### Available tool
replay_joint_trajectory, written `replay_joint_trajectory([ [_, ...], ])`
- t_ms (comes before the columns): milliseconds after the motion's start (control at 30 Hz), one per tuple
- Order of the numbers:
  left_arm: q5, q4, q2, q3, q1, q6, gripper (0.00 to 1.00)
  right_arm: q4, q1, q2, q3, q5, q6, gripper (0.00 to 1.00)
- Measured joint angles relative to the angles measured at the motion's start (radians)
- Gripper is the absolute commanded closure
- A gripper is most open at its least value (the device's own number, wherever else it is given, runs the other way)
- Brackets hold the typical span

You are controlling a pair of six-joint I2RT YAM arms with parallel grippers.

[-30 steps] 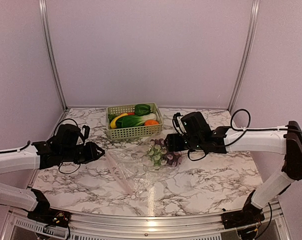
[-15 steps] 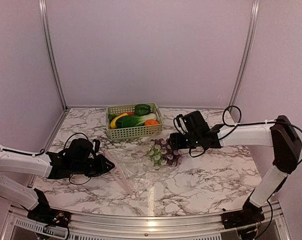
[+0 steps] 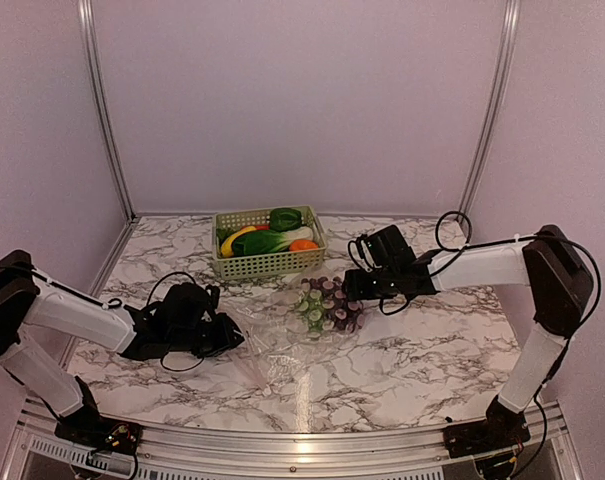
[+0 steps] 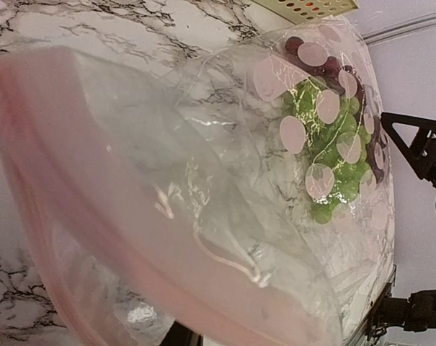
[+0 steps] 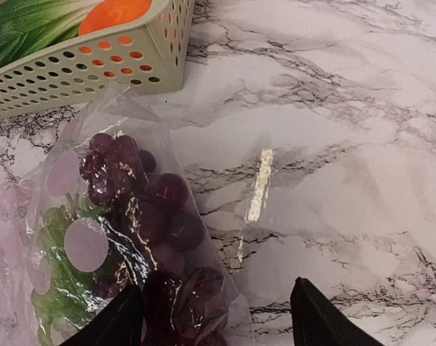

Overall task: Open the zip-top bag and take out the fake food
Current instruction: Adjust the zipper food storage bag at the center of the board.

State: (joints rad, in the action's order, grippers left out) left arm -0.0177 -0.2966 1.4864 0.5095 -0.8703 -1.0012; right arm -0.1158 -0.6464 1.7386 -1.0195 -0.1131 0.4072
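At the zip-top bag's [image 4: 167, 180] strip, the left gripper's [image 3: 229, 336] hold cannot be told. The right gripper [image 5: 216, 317] is hovering open-fingered and should be pinning the grape bunch [image 5: 160, 202].

Clear zip-top bag [image 4: 167, 180] of thin, crinkly plastic, glossy with glare (its pink zip strip [image 4: 95, 231] looks smoother). Shiny purple plastic grapes [image 5: 167, 209] inside. Matt, pale green perforated plastic basket [image 5: 95, 68]. Polished marble-patterned table [image 5: 333, 144].

Clear zip-top bag [image 3: 274, 336], grapes [image 3: 328, 307] inside
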Motion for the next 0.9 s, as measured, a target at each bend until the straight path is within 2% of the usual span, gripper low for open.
replay_joint_trajectory([
  [200,-0.007,-0.061,0.100,0.056,-0.005,-0.008,0.70,0.003,-0.013,-0.002,0.009,-0.002,0.005,0.34],
  [400,-0.010,-0.079,0.116,0.069,-0.009,-0.009,0.69,-0.017,-0.060,-0.038,0.043,-0.021,0.012,0.33],
  [533,-0.005,-0.070,0.116,0.069,-0.008,0.001,0.69,-0.053,-0.074,-0.092,0.042,-0.031,0.009,0.24],
  [600,-0.003,-0.061,0.116,0.068,-0.005,0.007,0.69,-0.065,-0.074,-0.110,0.037,-0.038,0.007,0.23],
  [767,-0.001,-0.050,0.109,0.056,0.016,0.023,0.69,-0.074,-0.047,-0.116,0.006,-0.012,-0.013,0.29],
  [900,-0.001,-0.039,0.108,0.054,0.035,0.032,0.70,-0.050,0.008,-0.097,-0.014,0.070,-0.023,0.35],
])
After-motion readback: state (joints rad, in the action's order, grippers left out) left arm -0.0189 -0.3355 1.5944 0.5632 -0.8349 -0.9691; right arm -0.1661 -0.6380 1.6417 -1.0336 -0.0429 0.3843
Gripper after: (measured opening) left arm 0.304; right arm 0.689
